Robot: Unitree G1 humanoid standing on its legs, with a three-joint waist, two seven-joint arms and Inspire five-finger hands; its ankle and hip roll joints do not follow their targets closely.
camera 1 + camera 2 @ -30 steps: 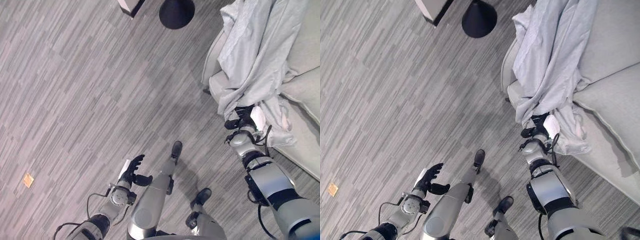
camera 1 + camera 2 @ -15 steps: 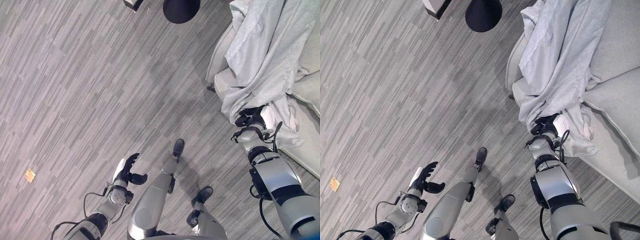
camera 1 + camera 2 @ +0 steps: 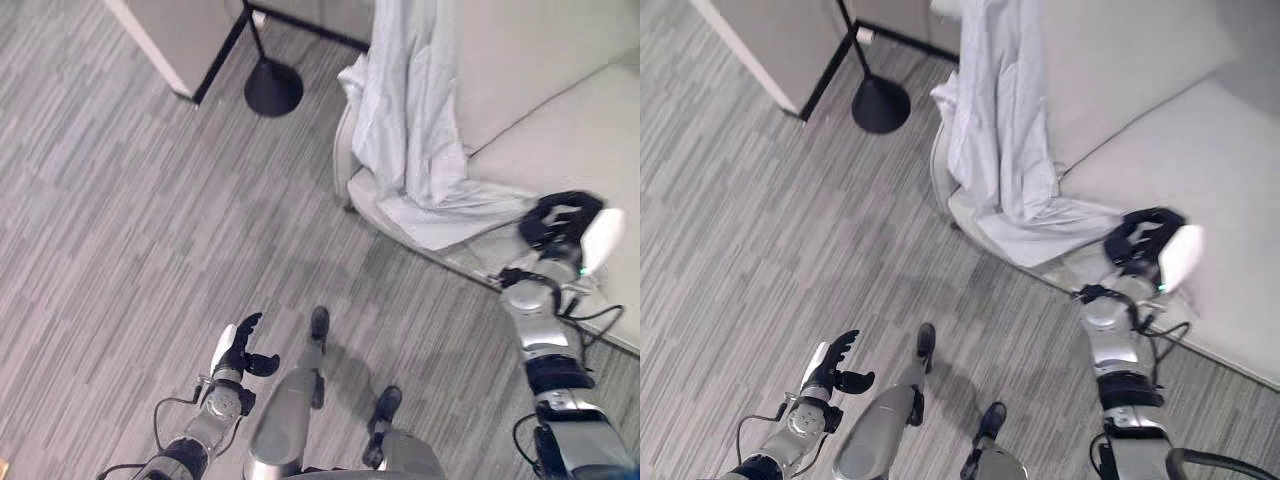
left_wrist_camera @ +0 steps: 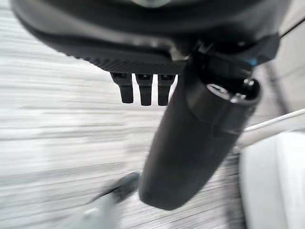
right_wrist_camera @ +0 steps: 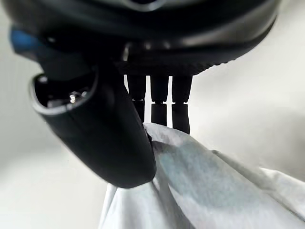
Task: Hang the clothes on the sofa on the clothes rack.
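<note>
Right wrist view: right hand (image 5: 114, 124) pinches pale grey cloth garment (image 5: 200, 191).
Garment place: draped over beige sofa (image 3: 540, 150) arm, long axis running far from hand.
Left hand (image 3: 238, 352): fingers relaxed, low over floor, well apart.

The right hand (image 5: 143, 71) pinches a fold of pale grey-blue cloth (image 5: 200, 191) between its thumb (image 5: 102, 138) and fingers (image 5: 159, 102); the cloth hangs away from the hand in creased folds, with the plain light sofa (image 5: 248, 100) surface behind it
</note>
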